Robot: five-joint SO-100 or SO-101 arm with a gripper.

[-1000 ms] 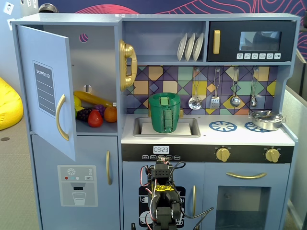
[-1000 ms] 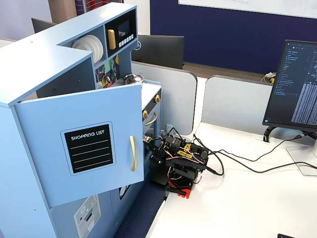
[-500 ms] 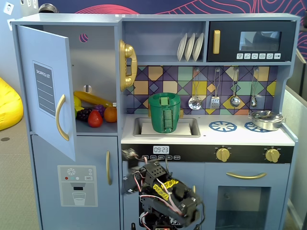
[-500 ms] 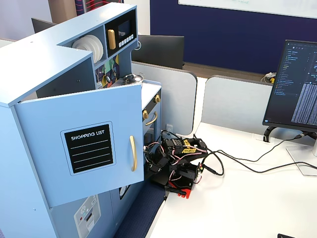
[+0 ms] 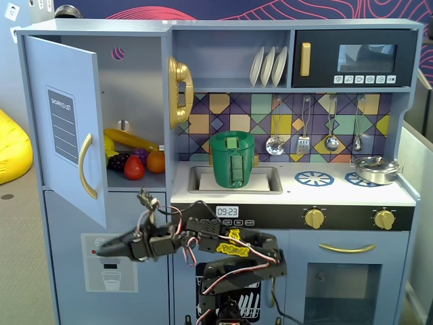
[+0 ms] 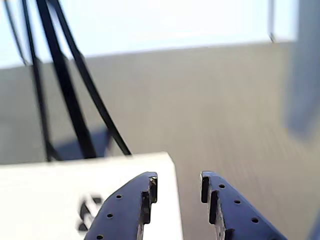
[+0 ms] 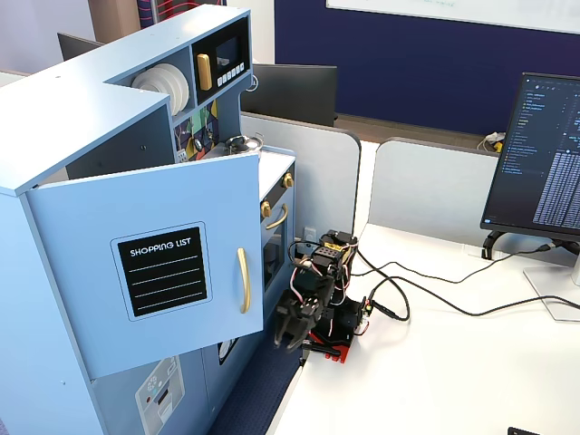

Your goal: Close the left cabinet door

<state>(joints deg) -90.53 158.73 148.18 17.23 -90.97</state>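
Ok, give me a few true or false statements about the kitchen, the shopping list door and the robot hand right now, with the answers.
1. The shopping list door is shut. False: it stands open.
2. The hand holds the door's gold handle. False: it is empty, below the door and touching nothing.
3. A green pot sits in the sink. True.
4. In the wrist view the hand's fingers are apart. True.
5. The open cabinet is bare. False: toy fruit lies inside.

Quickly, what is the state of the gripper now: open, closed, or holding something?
Gripper: open, holding nothing; a gap shows between its fingers in the wrist view.
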